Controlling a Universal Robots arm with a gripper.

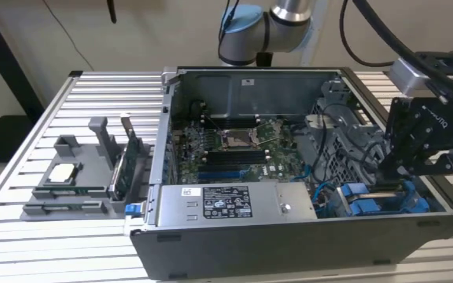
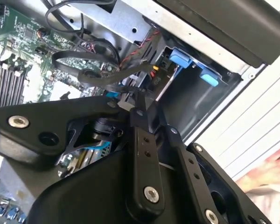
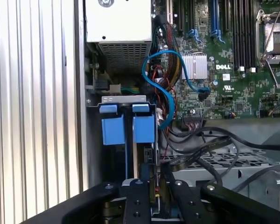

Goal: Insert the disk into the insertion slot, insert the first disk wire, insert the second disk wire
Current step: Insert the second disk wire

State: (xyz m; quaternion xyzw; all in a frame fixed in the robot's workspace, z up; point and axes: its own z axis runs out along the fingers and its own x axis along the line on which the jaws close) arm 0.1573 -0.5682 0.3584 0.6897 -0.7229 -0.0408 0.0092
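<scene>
The jaws (image 3: pixel 154 186), seemingly clamped on the disk's (image 3: pixel 148 161) edge, needed squaring with the insertion slot (image 3: pixel 143 128) directly ahead.

On my feed the gripper (image 1: pixel 389 183) is matte black over the dark grey insertion slot (image 3: pixel 127 100) with its bright blue fittings. I see a green motherboard (image 1: pixel 235 147), a blue cable (image 3: pixel 165 84) looping beside red and yellow wires, a black-labelled silver power supply (image 1: pixel 230 203), and a pale, ribbed silver table (image 1: pixel 22 247).
</scene>
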